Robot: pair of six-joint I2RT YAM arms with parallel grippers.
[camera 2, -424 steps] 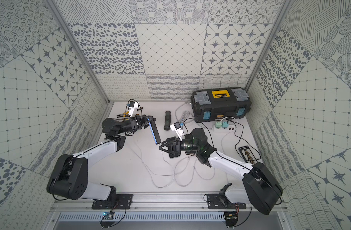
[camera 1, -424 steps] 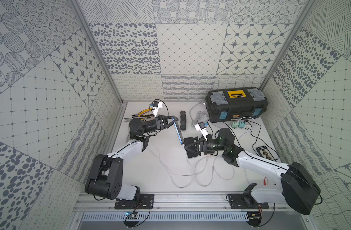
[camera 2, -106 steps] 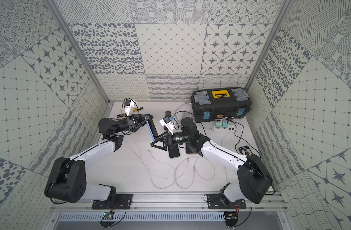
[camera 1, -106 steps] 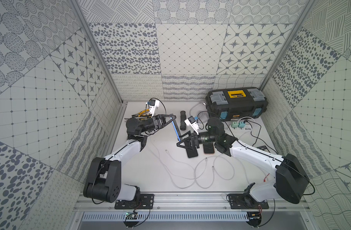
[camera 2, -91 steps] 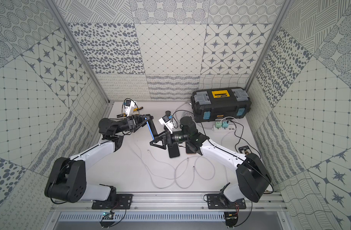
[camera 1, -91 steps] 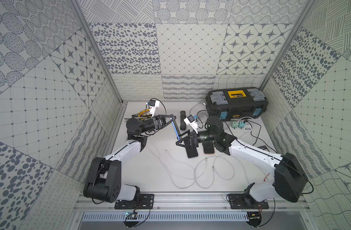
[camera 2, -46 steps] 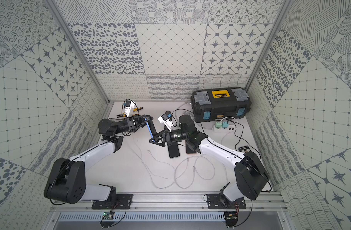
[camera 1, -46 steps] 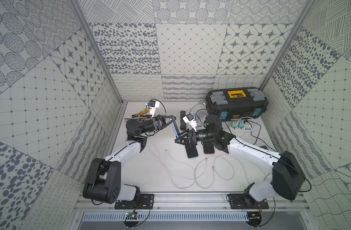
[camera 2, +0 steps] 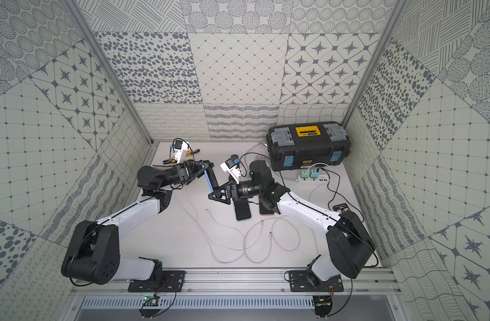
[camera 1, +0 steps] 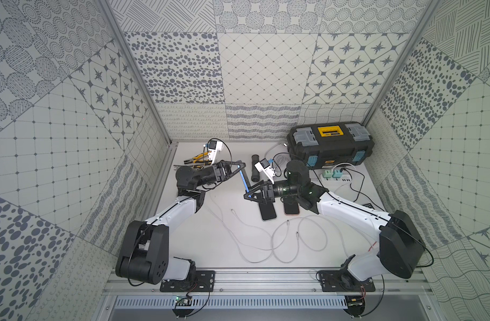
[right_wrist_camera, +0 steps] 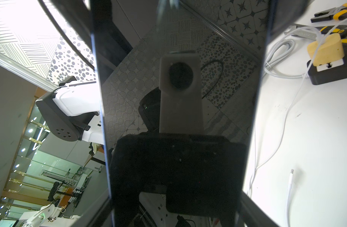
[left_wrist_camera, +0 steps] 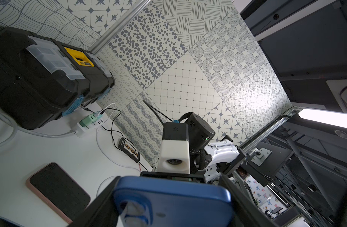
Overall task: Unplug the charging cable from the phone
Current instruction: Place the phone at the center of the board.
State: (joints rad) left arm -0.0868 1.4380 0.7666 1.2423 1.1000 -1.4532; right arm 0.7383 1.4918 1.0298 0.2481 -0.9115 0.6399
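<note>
Handover is what has changed. A second ago the right gripper (camera 1: 248, 193) stood wide beside the lower end of the blue phone (camera 1: 243, 180). Now its black fingers sit against both long edges, and in the right wrist view the glass fills the space between them. I read that as a grip across the phone's width. The left gripper (camera 1: 241, 167) flanks the camera end, its fingers at the corners, and I cannot tell whether it pinches or has let go.

I see the phone aloft and tilted, spanning the gap between the two grippers above the table (camera 1: 188, 239). No cord hangs from it that I can see, though its port end is buried in the right jaws. The charging cable (right_wrist_camera: 290, 176) lies on the table with its plug bare, so I judge the unplugging done. This exchange looks to me like a step toward setting the phone down.

The screen is glossy black glass, mirror-like, throwing back the tiled walls (camera 1: 266, 72). The back is satin blue with rounded corners and a raised lens block. Both faces look slick, so I trust an edge grip more than a face grip. The cable is thin, white and limp, lying in loose loops. A dark phone (camera 1: 268, 212) and a pink-cased phone (camera 1: 291, 208) lie flat just beside each other under the right arm.
</note>
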